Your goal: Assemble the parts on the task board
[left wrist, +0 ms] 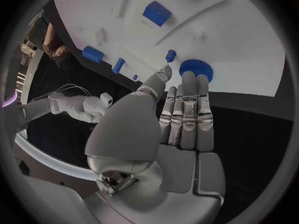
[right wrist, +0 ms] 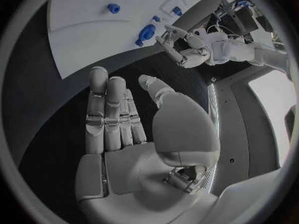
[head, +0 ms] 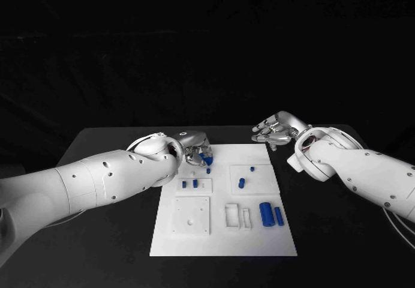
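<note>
Left hand: fingers straight and together, empty, tips at the blue gear on the task board. Right hand: flat, empty, over the worktop. Advice: curl fingers round the gear's rim before lifting.

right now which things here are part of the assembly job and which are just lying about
Part of the job:
- task board
- blue gear by the left hand
- two blue cylinders
- small blue pieces
- right hand, open

Just lying about:
- black table; nothing loose visible on it
</note>
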